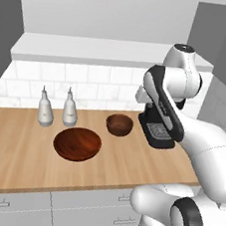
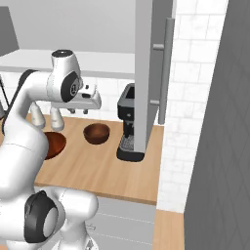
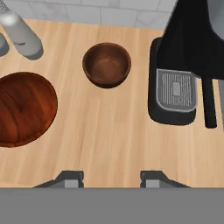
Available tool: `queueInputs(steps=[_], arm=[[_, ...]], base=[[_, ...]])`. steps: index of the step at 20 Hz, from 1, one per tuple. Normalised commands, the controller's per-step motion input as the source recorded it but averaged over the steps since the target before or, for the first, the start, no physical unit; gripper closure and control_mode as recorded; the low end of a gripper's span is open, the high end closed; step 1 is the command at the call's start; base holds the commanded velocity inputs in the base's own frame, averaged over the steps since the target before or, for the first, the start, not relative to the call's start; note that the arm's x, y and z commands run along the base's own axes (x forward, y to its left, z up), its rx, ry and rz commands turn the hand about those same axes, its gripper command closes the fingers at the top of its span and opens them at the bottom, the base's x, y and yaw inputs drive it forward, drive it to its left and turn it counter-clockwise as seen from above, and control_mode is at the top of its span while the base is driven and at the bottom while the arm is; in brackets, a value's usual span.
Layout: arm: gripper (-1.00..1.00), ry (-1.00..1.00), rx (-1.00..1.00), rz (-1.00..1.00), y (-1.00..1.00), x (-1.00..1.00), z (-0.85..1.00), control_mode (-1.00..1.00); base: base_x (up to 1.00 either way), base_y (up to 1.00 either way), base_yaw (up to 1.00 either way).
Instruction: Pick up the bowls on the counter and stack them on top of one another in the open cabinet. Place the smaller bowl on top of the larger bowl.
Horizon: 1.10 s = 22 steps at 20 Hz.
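Observation:
The larger bowl (image 1: 77,144) (image 2: 52,144) (image 3: 24,109), wide, shallow and dark reddish-brown, rests on the wood-grain counter (image 1: 19,158) (image 3: 109,135). Behind it to the right sits the smaller bowl (image 1: 119,124) (image 2: 96,133) (image 3: 106,64), deep and upright. Both bowls hold nothing. My gripper (image 3: 111,178) (image 2: 79,112) hangs open well above the counter, nearer than the small bowl, gripping nothing. The open cabinet (image 1: 92,52) (image 2: 102,61) spans the wall above the tiles, its white ledge bare.
A black coffee machine (image 1: 155,130) (image 2: 128,127) (image 3: 183,65) stands right of the small bowl. Two white bottles (image 1: 46,108) (image 1: 70,109) (image 3: 22,35) stand behind the large bowl. A grey cabinet door (image 2: 149,73) with a bar handle hangs over the machine.

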Motion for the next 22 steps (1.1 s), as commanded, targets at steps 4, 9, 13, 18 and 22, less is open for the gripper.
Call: queueInputs(steps=[4,9,13,18,22], arm=[[-1.0,0.0,0.02,0.0,-0.01,-0.01,0.0,-1.0],[-1.0,0.03,-0.02,0.07,0.51,-0.32,-0.1,-1.0],[-1.0,0.07,-0.05,0.13,0.95,-0.05,-0.32,-1.0],[-1.0,0.16,-0.07,0.16,0.9,0.2,-0.68,-1.0],[-1.0,0.21,-0.09,0.12,0.16,0.65,-0.96,-1.0]], base=[[0.0,0.0,0.0],[0.0,0.0,0.0],[0.0,0.0,0.0],[0.0,0.0,0.0],[0.0,0.0,0.0]])
